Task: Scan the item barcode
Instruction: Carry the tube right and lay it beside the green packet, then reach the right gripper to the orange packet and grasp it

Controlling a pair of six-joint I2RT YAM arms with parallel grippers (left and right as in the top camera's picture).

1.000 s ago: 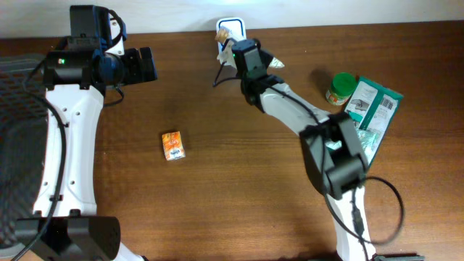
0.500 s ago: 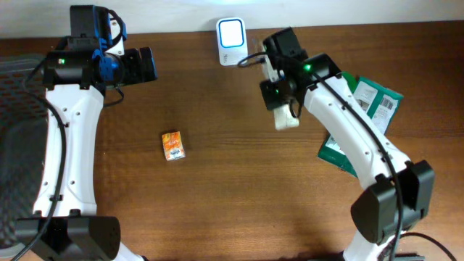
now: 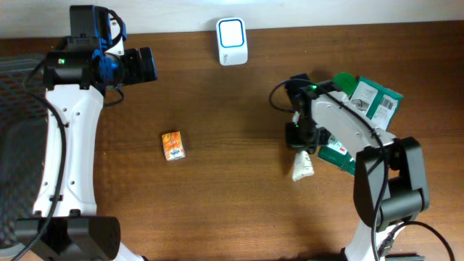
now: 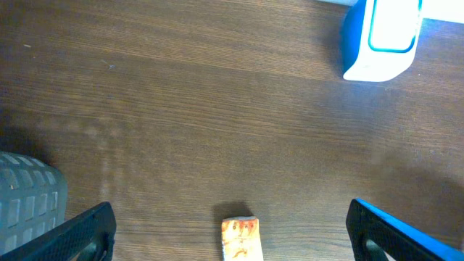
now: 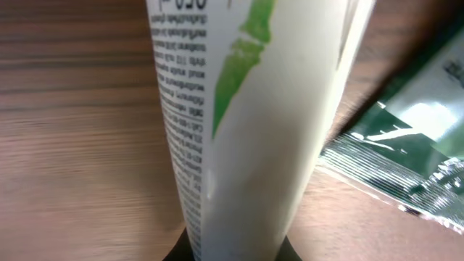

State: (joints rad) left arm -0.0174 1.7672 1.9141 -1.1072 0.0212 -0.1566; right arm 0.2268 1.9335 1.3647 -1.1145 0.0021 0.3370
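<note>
The item is a white tube (image 3: 302,165) with green print and small black text. My right gripper (image 3: 299,138) is shut on one end of it, low over the table beside the green packets. In the right wrist view the tube (image 5: 246,123) fills the middle and hides most of my right gripper (image 5: 235,254). The white and blue scanner (image 3: 232,32) stands at the table's back edge, well away from the tube. My left gripper (image 3: 145,64) hangs open at the back left, holding nothing; the scanner (image 4: 383,40) shows at the top right of its view.
A small orange packet (image 3: 172,145) lies left of centre, between the open fingers (image 4: 83,232) in the left wrist view. Green packets (image 3: 370,109) and a green-lidded jar (image 3: 341,82) lie at the right. A grey mesh basket (image 3: 14,109) sits at the left edge.
My right arm has swung the tube from in front of the scanner forward and to the right, down beside the green packets. The left arm has not moved.
</note>
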